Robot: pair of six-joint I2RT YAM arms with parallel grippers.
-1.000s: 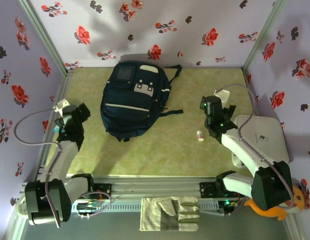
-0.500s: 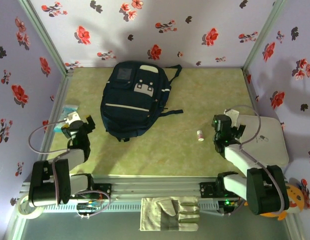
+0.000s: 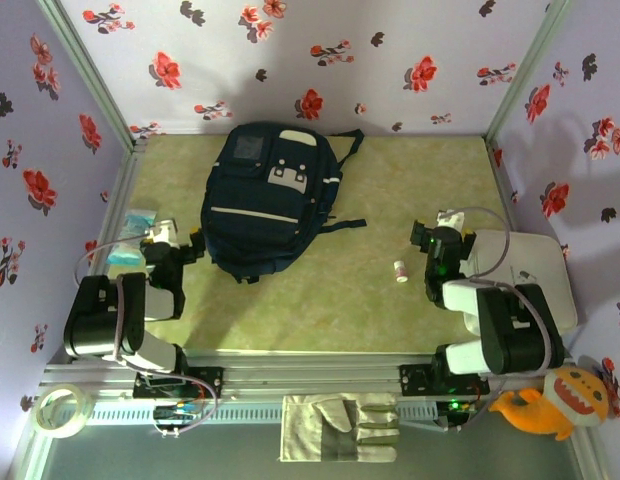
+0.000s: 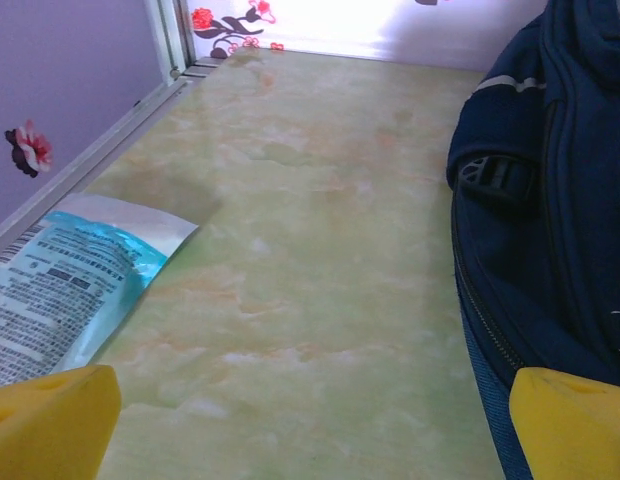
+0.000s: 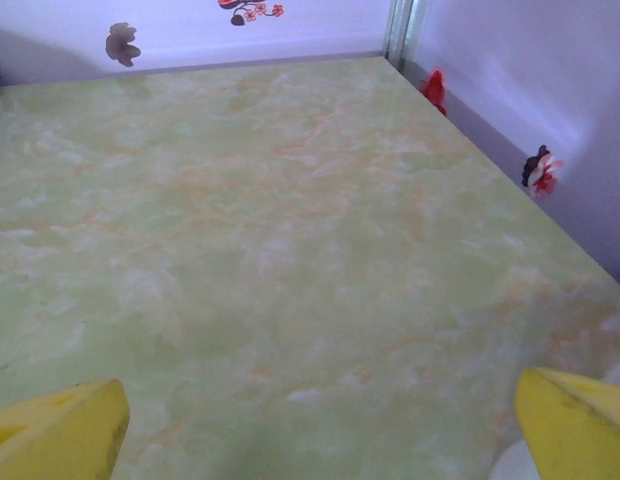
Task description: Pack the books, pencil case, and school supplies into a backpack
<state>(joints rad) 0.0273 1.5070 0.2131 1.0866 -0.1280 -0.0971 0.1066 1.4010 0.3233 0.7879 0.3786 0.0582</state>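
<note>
- On the green marbled table (image 3: 320, 300), seen from overhead, the dark navy backpack (image 3: 270, 200) lies flat toward the far left, front patches up, with its straps trailing to the right.
- A tiny white tube (image 3: 400, 271) with a pink end lies on the bare table, well apart from the backpack and just left of the right gripper (image 3: 433, 240).
- The right arm is folded back low over its base, beside a white board (image 3: 535, 275) at the table's right edge.
- The left gripper (image 3: 178, 244) sits low between a pale blue packet (image 3: 133, 232) by the left wall and the backpack's near left corner.
- From the left wrist, the left gripper (image 4: 310, 430) has its yellow tips spread to the two bottom corners, wide apart with nothing between them. The backpack (image 4: 550, 200) rises on the right, its zipper seam close to the right fingertip. The pale blue packet (image 4: 70, 275) lies on the left.
- From the right wrist, the right gripper (image 5: 315, 425) is spread just as wide and grips nothing. Bare table (image 5: 290, 220) runs ahead to the far right corner of the walls.
</note>
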